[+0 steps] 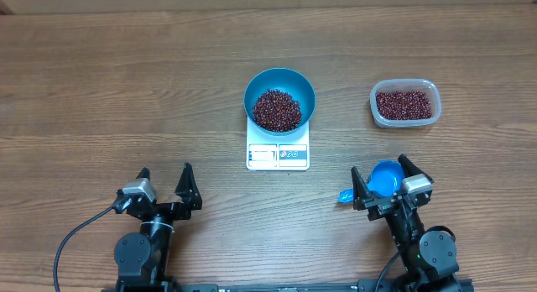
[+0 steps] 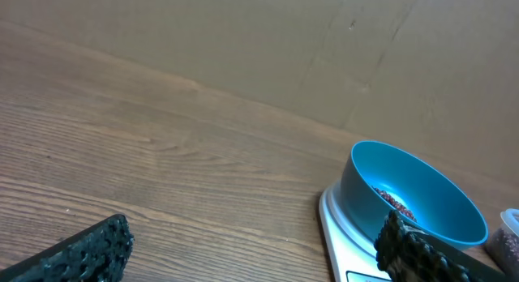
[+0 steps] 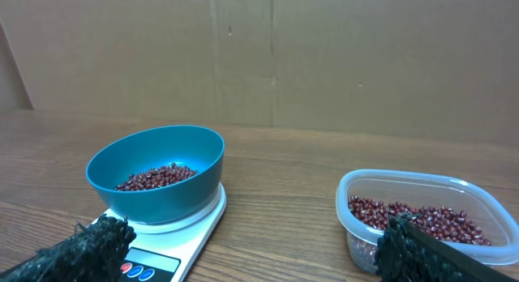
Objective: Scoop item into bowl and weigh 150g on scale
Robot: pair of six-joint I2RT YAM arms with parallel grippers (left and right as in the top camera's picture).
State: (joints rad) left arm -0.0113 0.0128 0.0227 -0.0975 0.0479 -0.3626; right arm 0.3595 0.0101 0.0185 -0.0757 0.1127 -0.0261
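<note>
Bare table (image 1: 126, 91) lies open leftward; bowl (image 1: 279, 99) on scale (image 1: 278, 155), tub (image 1: 404, 103) and scoop (image 1: 384, 176) block the right

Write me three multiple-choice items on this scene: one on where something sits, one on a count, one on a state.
1. The round bright blue plastic bowl stands:
A. in a sink
B. on a metal tray
C. on the flat white square scale

2. Containers holding small dark red-brown beans:
A. one
B. two
C. four

3. The left gripper is:
A. open and empty
B. shut on a spoon
C. shut on a cloth

Answers:
1 C: the overhead view shows the bowl resting on the scale's platform.
2 B: beans lie only in the bowl and the clear rounded-rectangle plastic tub.
3 A: its fingers stand wide apart with nothing between them.
</note>
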